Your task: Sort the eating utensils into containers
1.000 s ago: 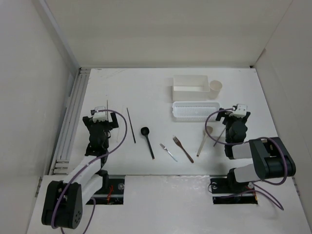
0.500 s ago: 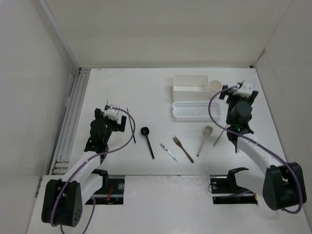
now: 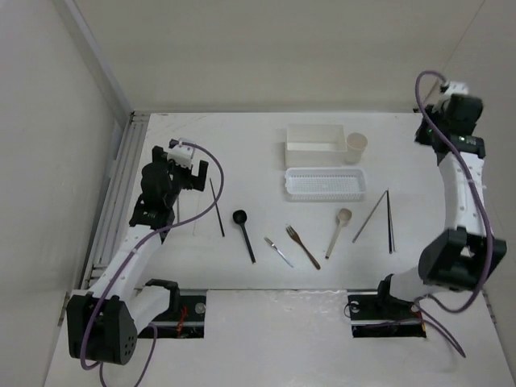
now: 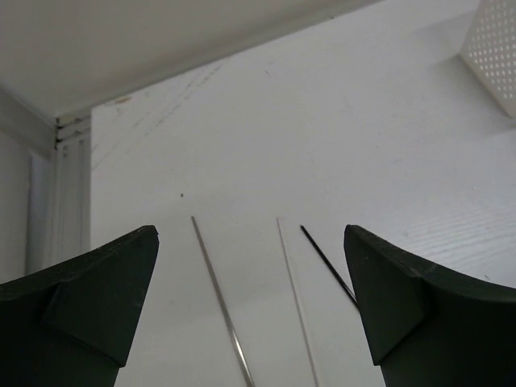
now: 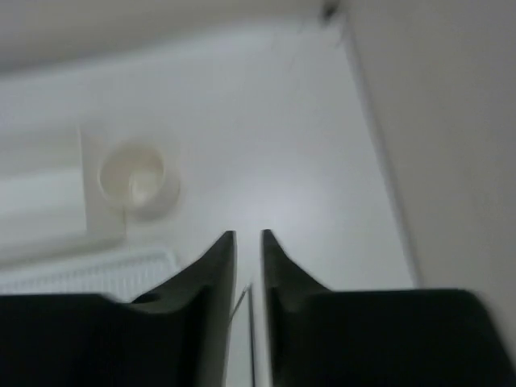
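Note:
The utensils lie in a row on the table: a dark chopstick (image 3: 216, 206), a black spoon (image 3: 244, 234), a silver fork (image 3: 279, 251), a brown fork (image 3: 302, 246), a beige spoon (image 3: 339, 230) and two chopsticks (image 3: 388, 218). At the back stand the box (image 3: 314, 137), the cup (image 3: 356, 145) and the mesh basket (image 3: 325, 183). My left gripper (image 3: 179, 164) hangs open and empty over thin sticks (image 4: 218, 306) and a black chopstick (image 4: 326, 262). High at the back right, my right gripper (image 3: 431, 129) holds nothing, its jaws a narrow slit apart (image 5: 247, 234).
White walls close the table on the left, back and right. A grooved rail (image 3: 121, 193) runs along the left edge. From the right wrist I look down on the cup (image 5: 133, 179) and the right wall (image 5: 451, 145). The basket's corner (image 4: 496, 48) shows at the left wrist's top right.
My right arm has swung up and back to the far right corner, its jaws narrowing from wide open. Two chopsticks now show where it hovered. My left gripper has moved back a little.

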